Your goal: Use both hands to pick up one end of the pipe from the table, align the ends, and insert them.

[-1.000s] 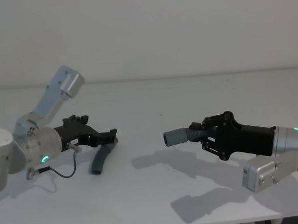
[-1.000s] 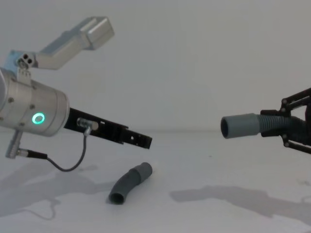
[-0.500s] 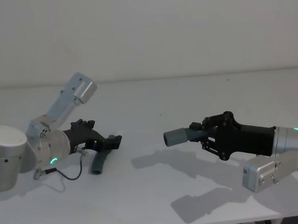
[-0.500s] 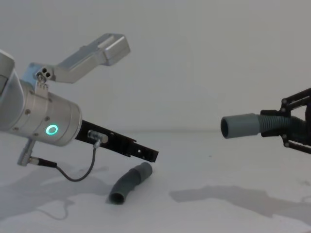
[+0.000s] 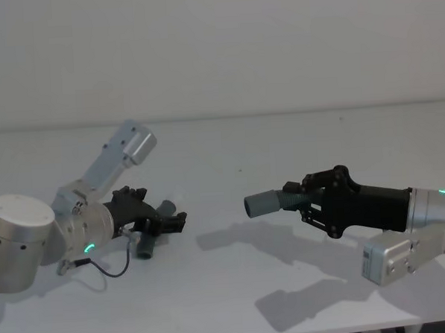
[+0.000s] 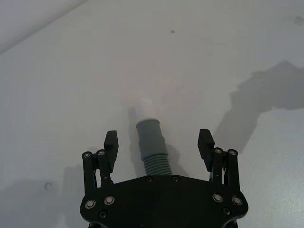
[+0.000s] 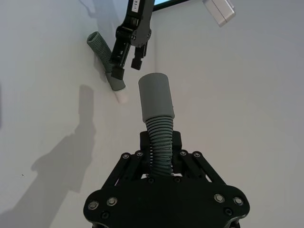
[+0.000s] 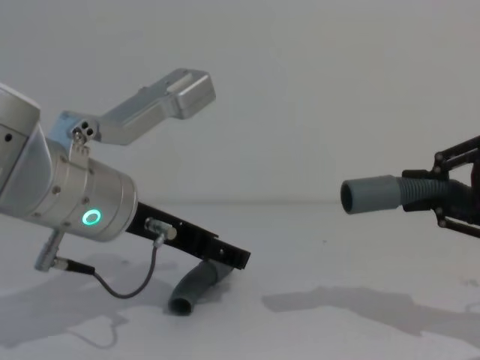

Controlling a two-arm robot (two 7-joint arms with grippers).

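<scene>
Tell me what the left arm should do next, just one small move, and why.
Probably lower the left gripper a little more: its open fingers are still above the pipe piece lying on the table, while the right gripper holds the other piece aloft.

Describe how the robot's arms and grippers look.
The left gripper and right gripper are black, with parallel fingers on linkages dotted with silver screws. The left wrist and right wrist are silver cylinders with green lights. A thin black cable with a silver plug loops from the left one. A boxy silver mount juts from each.
</scene>
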